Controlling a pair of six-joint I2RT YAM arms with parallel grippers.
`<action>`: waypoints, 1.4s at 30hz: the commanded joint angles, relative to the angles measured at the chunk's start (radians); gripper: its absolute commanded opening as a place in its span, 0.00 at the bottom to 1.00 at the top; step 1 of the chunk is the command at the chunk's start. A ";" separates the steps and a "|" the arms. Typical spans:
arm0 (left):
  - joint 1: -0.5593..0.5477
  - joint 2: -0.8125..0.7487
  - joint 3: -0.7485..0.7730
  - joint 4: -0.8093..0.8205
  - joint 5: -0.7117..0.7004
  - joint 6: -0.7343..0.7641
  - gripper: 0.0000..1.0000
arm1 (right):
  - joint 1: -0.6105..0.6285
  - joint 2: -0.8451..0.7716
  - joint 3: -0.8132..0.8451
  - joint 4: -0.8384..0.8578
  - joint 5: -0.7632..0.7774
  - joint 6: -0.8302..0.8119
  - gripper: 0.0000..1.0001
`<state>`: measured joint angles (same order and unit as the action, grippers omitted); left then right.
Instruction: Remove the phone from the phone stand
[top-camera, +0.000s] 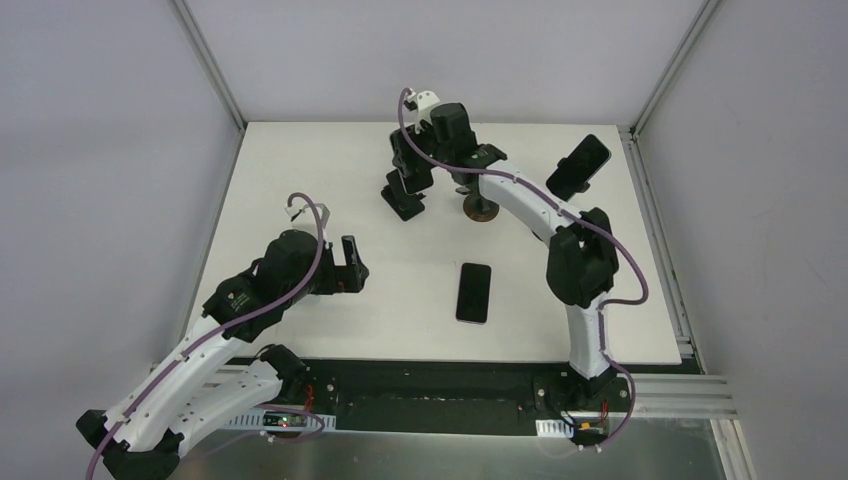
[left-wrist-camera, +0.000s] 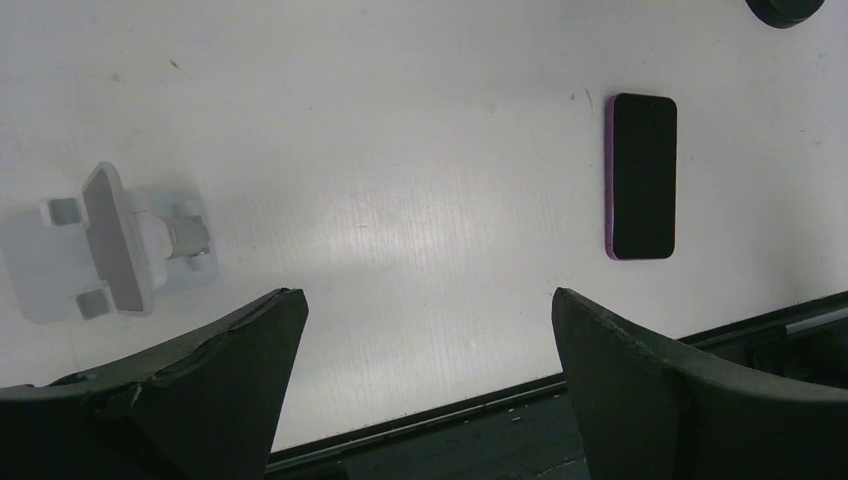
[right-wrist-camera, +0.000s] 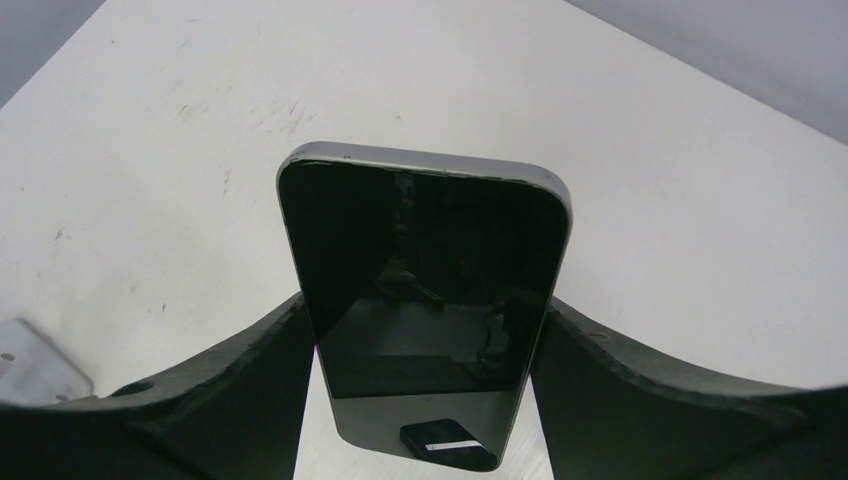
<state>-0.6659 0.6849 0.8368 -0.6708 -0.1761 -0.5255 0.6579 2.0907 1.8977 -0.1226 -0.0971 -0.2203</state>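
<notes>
Looks like the grab part's done: the right arm's jaws are clamped on the phone (right-wrist-camera: 420, 250) near the middle of the desk's (top-camera: 300, 180) far edge, close by the phone stand (top-camera: 483, 208), while the left arm's jaws hang wide open holding nothing, so next I reckon it wants a gentle set-down on a bare bit of desk.

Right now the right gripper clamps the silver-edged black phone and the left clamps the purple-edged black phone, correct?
No: the left gripper is open; the purple-edged black phone lies apart on the table, per the left wrist view. The right gripper does clamp the silver-edged black phone.
</notes>
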 joint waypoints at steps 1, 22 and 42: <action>0.006 -0.001 -0.008 0.007 -0.026 -0.026 0.99 | 0.007 -0.177 -0.087 0.084 0.057 0.096 0.61; 0.007 -0.017 -0.026 -0.014 -0.021 -0.094 0.99 | 0.131 -0.397 -0.242 -0.453 0.411 0.652 0.61; 0.008 -0.072 -0.139 -0.020 -0.065 -0.046 0.99 | 0.264 -0.397 -0.516 -0.448 0.449 0.896 0.62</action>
<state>-0.6655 0.6136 0.7040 -0.6949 -0.2169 -0.6197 0.8906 1.6833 1.3624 -0.6102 0.3328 0.6064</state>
